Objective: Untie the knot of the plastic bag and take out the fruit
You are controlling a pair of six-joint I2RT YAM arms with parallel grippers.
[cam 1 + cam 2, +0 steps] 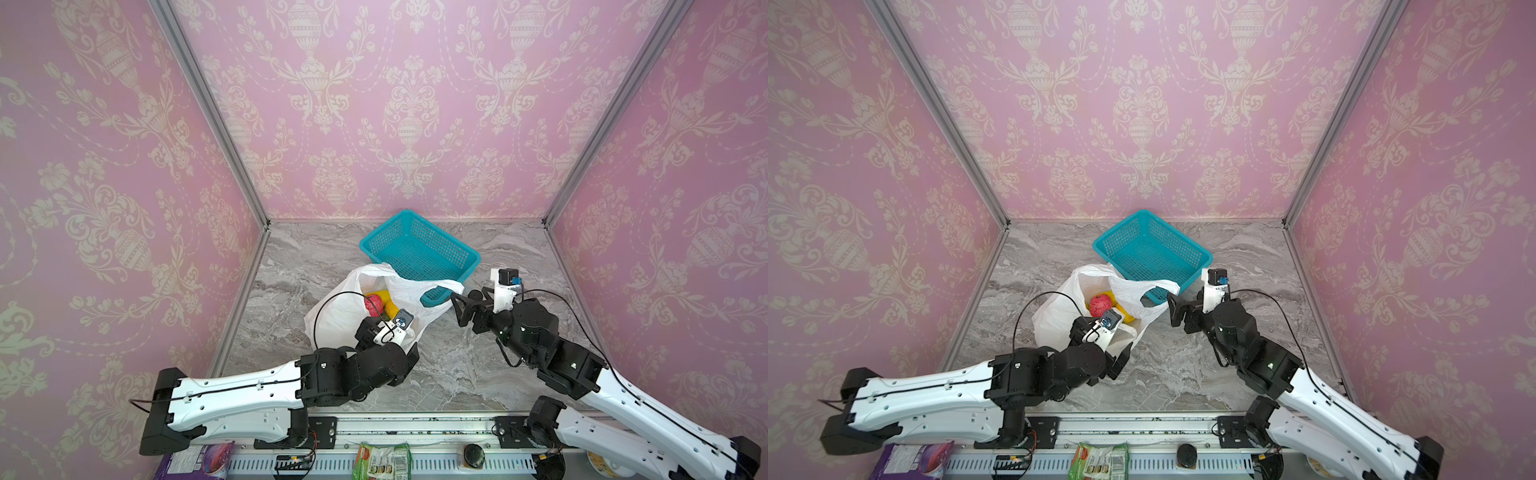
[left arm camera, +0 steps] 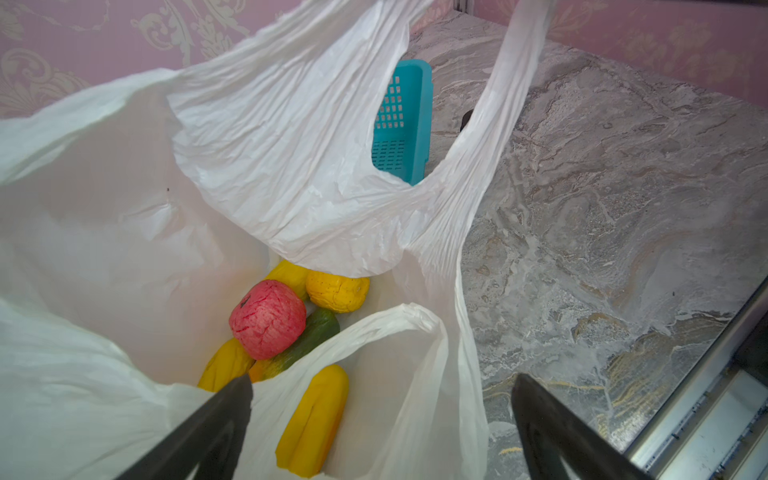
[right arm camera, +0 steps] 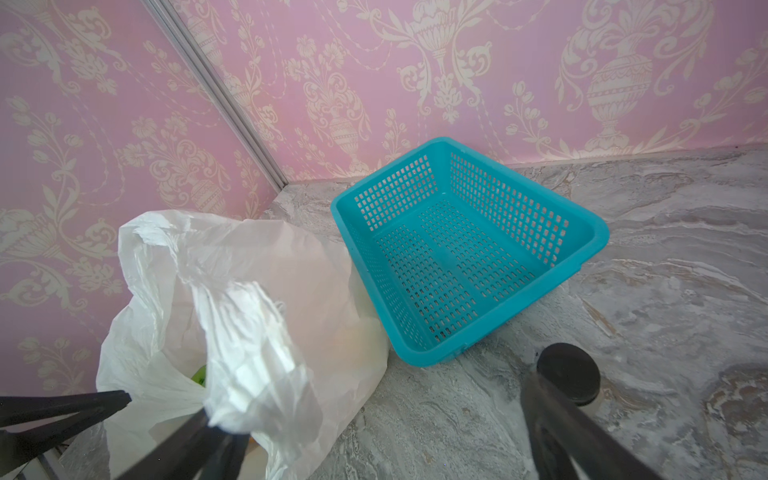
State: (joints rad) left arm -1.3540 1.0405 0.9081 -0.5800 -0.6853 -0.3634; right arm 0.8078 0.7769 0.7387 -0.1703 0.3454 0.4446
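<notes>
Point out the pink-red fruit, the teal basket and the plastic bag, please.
pink-red fruit [image 2: 268,320]: left wrist view, its rounded top.
teal basket [image 3: 507,308]: right wrist view, its solid rim.
plastic bag [image 1: 334,316]: a top view, its left side wall.

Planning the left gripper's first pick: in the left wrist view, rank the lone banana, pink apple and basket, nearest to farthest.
From the left gripper:
1. lone banana: in the bag, just ahead.
2. pink apple: deeper in the bag.
3. basket: outside, beyond the bag.
</notes>
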